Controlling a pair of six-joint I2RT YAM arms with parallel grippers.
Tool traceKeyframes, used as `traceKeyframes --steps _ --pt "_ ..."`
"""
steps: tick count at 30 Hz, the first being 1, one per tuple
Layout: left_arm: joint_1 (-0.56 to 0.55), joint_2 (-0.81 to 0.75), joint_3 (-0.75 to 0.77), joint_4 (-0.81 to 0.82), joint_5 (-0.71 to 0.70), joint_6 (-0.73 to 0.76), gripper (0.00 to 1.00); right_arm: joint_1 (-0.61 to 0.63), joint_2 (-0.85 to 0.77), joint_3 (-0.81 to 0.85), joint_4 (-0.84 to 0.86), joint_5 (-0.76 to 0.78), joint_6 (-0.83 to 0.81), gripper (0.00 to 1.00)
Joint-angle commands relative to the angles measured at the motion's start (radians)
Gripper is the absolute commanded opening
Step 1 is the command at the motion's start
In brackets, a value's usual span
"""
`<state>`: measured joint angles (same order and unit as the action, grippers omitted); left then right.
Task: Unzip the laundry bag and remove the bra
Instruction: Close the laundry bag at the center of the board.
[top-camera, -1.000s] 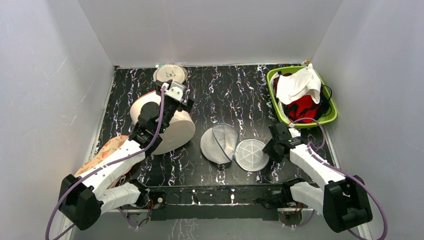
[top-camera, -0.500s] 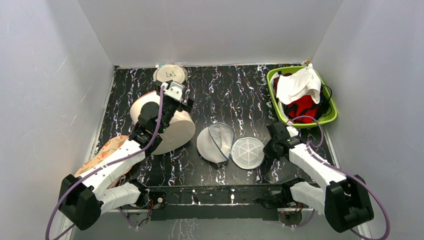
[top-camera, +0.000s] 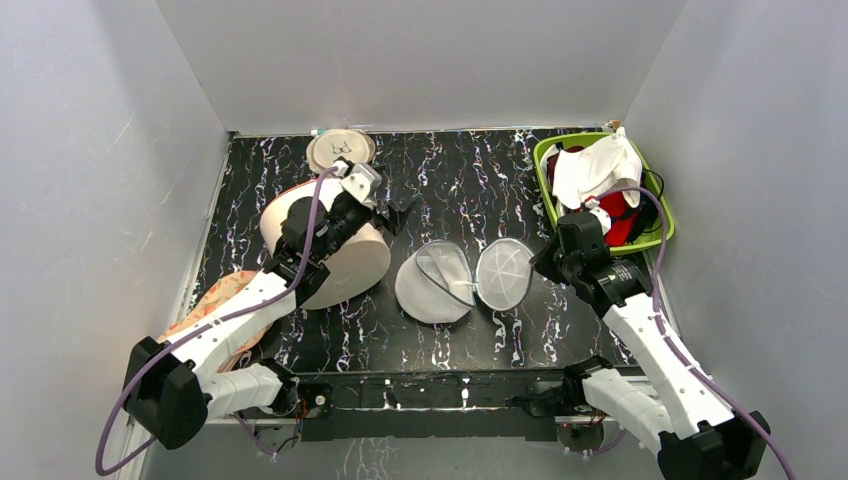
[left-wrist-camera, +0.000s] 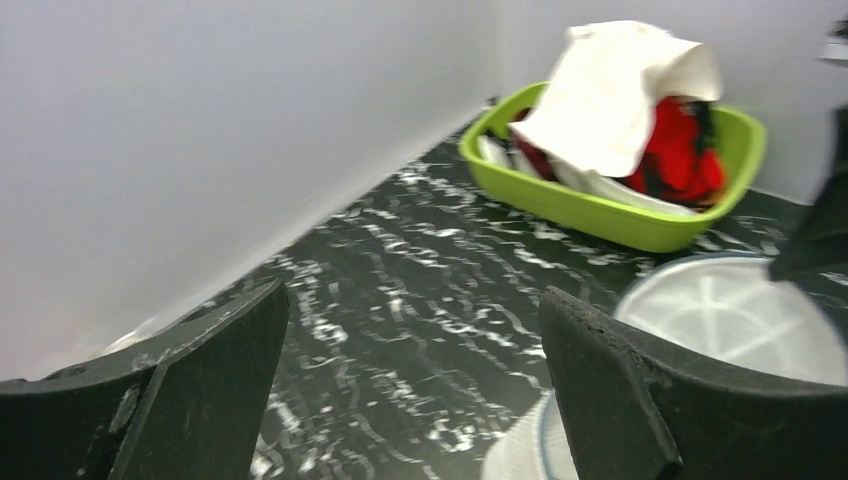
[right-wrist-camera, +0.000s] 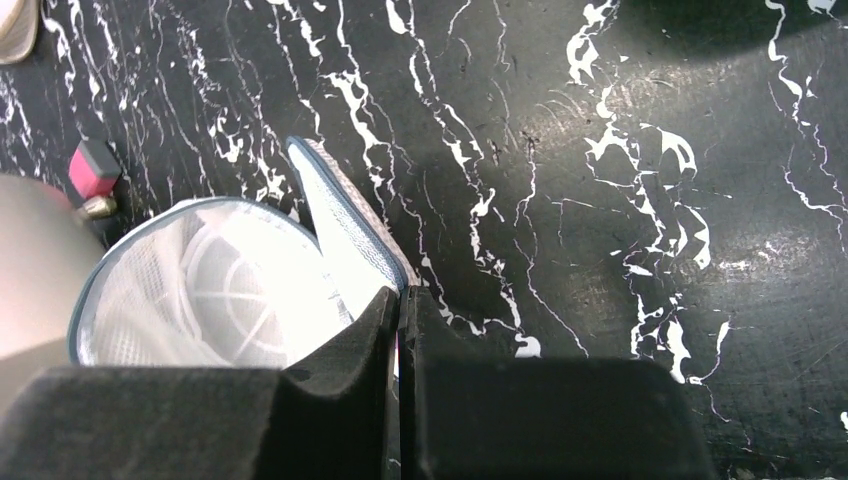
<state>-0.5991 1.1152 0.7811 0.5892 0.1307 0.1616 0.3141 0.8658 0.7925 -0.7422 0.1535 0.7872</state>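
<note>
Counting across the marbled black table (top-camera: 480, 180), one laundry bag (top-camera: 430, 290) lies at the centre, unzipped into two round parts that touch at one side. Its bowl half sits mouth-up, showing white mesh, and its flap (top-camera: 503, 272) stands tilted on edge just to the right of it.

Two arms work here. The right gripper (top-camera: 538, 265) has both fingers pressed together, clamped on the far-right rim of the flap; its wrist view shows the two black fingertips (right-wrist-camera: 380, 320) pinching the grey mesh edge, with the open bowl just to the left.

The left gripper (top-camera: 395, 205) hangs above bare table beside one big cream cylinder (top-camera: 362, 262), holding nothing. Its two fingers (left-wrist-camera: 200, 390) stand wide apart.

One green basket (top-camera: 556, 215) sits in the far right corner, well apart from the bag. It holds one white cloth (top-camera: 595, 168) draped on top and one red bra (top-camera: 612, 212) beneath it, with thin black straps at its right side.

One flat beige disc (top-camera: 340, 148) with a bra drawing lies at the back edge, behind the cylinder. One patterned orange cloth (top-camera: 215, 300) lies at the left edge, partly under the left arm.
</note>
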Motion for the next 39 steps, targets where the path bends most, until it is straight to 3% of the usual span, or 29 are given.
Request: traceKeyframes --steps 1,4,10,14,20,22,33,36,39 --pt "-0.025 0.029 0.052 0.085 0.261 -0.158 0.94 0.003 -0.011 0.086 -0.045 -0.047 -0.064 0.00" --pt "-0.116 0.055 0.071 0.041 0.232 -0.116 0.98 0.003 -0.027 0.099 -0.050 -0.070 -0.051 0.00" --pt "-0.421 0.111 0.095 -0.092 -0.042 0.036 0.99 0.003 -0.059 0.093 -0.023 -0.116 -0.009 0.00" --pt "-0.558 0.188 0.140 -0.171 -0.220 -0.114 0.99 0.003 -0.106 0.071 0.018 -0.149 0.010 0.00" --pt "-0.789 0.388 0.299 -0.341 -0.747 -0.326 0.98 0.003 -0.162 0.055 -0.004 -0.140 0.017 0.00" --pt "-0.844 0.456 0.333 -0.332 -0.844 -0.338 0.98 0.003 -0.174 0.049 -0.023 -0.131 0.042 0.00" --pt "-0.886 0.763 0.562 -0.370 -1.140 -0.253 0.86 0.003 -0.229 0.032 -0.011 -0.136 0.097 0.00" --pt "-0.886 0.792 0.597 -0.415 -1.227 -0.261 0.70 0.003 -0.249 0.034 -0.009 -0.132 0.108 0.00" --pt "-0.886 0.770 0.579 -0.434 -1.210 -0.284 0.57 0.003 -0.270 0.032 -0.001 -0.132 0.107 0.00"
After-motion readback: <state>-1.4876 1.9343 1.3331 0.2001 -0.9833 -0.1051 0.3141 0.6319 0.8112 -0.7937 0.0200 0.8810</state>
